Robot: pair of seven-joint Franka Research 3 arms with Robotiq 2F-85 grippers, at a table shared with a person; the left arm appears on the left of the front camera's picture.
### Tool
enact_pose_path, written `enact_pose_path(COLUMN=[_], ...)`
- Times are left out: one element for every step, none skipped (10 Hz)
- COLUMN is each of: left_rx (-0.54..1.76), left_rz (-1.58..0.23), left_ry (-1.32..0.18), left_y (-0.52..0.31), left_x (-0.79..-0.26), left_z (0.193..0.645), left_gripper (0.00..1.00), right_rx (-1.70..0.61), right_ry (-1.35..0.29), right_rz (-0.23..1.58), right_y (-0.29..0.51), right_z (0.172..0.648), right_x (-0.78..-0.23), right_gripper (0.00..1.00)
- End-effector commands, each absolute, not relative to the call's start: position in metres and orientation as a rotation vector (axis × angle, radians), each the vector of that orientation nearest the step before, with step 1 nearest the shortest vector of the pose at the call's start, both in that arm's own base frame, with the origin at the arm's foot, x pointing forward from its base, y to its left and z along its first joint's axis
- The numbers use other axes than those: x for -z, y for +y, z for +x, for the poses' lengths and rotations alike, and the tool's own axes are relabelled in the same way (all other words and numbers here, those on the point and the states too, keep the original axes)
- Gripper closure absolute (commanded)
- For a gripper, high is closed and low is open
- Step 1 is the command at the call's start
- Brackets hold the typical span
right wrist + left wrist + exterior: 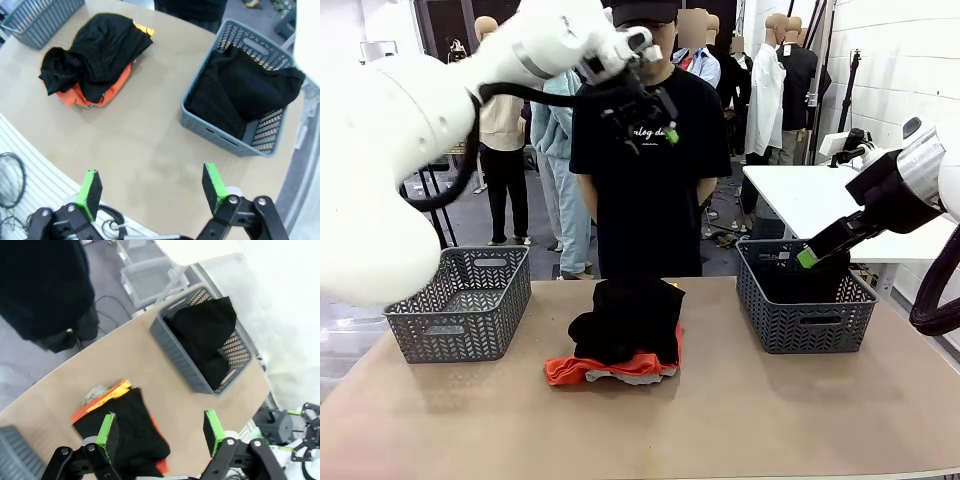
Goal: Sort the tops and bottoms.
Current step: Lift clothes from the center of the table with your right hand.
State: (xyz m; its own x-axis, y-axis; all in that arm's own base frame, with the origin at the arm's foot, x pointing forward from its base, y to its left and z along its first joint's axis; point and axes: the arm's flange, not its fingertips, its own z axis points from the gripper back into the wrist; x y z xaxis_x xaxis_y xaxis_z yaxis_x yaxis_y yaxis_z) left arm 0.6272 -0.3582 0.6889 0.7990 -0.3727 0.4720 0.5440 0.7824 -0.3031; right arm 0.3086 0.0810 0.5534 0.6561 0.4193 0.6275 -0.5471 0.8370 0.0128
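In the middle of the table lies a pile: the black bottoms [625, 320] on top, the orange T-shirt [610, 368] under them, and a strip of the light grey shirt [632, 377] at the very bottom. My left gripper [650, 125] hangs high above the pile, in front of the person's chest. In its wrist view it [160, 429] is open and empty, looking down on the bottoms [127, 427] and the orange edge [102, 399]. My right gripper [808, 258] hovers in front of the right basket; it [151, 185] is open and empty, with the pile [97, 55] far off.
The grey right basket [800, 330] holds a black garment [245, 90]. An empty grey basket [460, 310] stands at the left. A person in a black lettered T-shirt [645, 190] stands at the far edge. Bare table lies in front of the pile.
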Motion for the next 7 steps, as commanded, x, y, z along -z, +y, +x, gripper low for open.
enact_pose_path(left_rx=[0.572, 0.594, 0.607, 0.536, 0.536, 0.536, 0.536], left_rz=[-0.292, -0.253, -0.235, -0.331, -0.331, -0.331, -0.331], left_ry=[-0.347, -0.297, -0.289, -0.328, -0.328, -0.328, -0.328], left_y=[-0.290, -0.287, -0.291, -0.327, -0.327, -0.327, -0.327], left_x=[-0.635, -0.637, -0.641, -0.714, -0.714, -0.714, -0.714], left_z=[0.507, 0.496, 0.485, 0.604, 0.604, 0.604, 0.604], left_gripper=[0.12, 0.12, 0.12, 0.12, 0.12, 0.12, 0.12], right_rx=[-0.550, -0.550, -0.550, -0.550, -0.550, -0.550, -0.550], right_ry=[-0.662, -0.662, -0.662, -0.662, -0.662, -0.662, -0.662], right_rz=[0.234, 0.234, 0.234, 0.234, 0.234, 0.234, 0.234], right_y=[0.082, 0.082, 0.082, 0.082, 0.082, 0.082, 0.082], right_z=[0.311, 0.311, 0.311, 0.311, 0.311, 0.311, 0.311], right_x=[-0.553, -0.553, -0.553, -0.553, -0.553, -0.553, -0.553], right_gripper=[0.00, 0.00, 0.00, 0.00, 0.00, 0.00, 0.00])
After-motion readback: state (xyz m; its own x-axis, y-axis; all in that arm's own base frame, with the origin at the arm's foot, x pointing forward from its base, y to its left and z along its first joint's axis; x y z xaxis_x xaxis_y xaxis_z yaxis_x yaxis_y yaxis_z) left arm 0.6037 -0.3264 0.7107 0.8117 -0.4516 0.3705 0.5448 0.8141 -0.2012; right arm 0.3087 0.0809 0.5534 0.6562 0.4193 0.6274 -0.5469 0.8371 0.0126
